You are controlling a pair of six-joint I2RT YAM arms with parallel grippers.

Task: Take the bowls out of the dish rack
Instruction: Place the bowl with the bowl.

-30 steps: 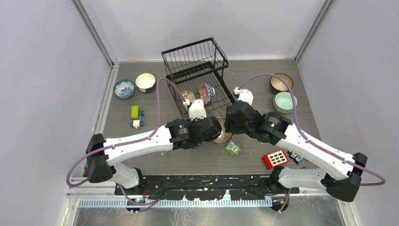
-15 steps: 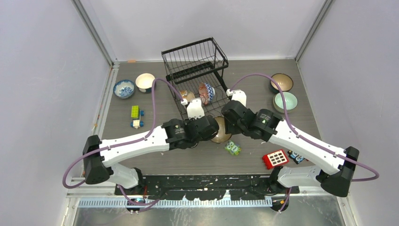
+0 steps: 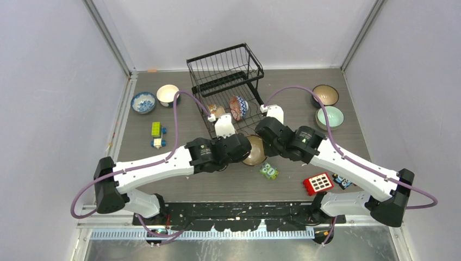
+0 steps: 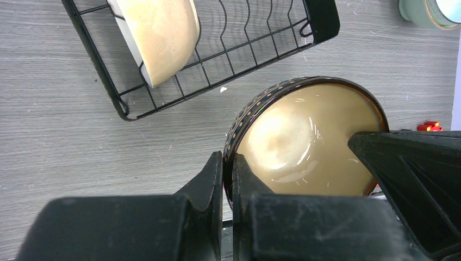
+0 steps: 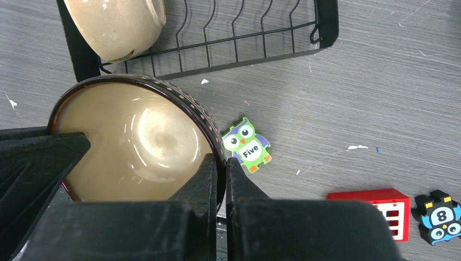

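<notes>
- Jaws of the left gripper (image 4: 227, 166) are closed tight on the rim of the dark brown bowl (image 4: 304, 136), one finger outside the dotted wall and one inside against the tan glaze.
- The right gripper (image 5: 221, 163) is clamped on the same bowl at the opposite side of its rim, again with one finger inside and one outside.
- The bowl sits between the two wrists, mouth up. Whether it rests on the table (image 3: 244, 182) or hangs just above it, I cannot tell.
- It is outside the dish rack (image 4: 323, 19), just beside the near edge of the lower tray.
- In that lower tray a tan bowl (image 4: 163, 32) leans on its side against the wavy wires, with a reddish patterned bowl (image 3: 237, 107) to its right, also on edge.
- A green owl block (image 5: 248, 145) marked "Five" lies on the table just beside the held bowl. A red block (image 5: 380, 206) and a black owl block (image 5: 440, 215) lie further right.
- On the right side of the table stand a brown bowl (image 3: 325, 94) and a mint green bowl (image 3: 330, 117), close together.
- On the left side stand a blue-patterned bowl (image 3: 143, 102) and a cream bowl (image 3: 168, 95), with two small toy blocks (image 3: 156, 129) nearer the arms.
</notes>
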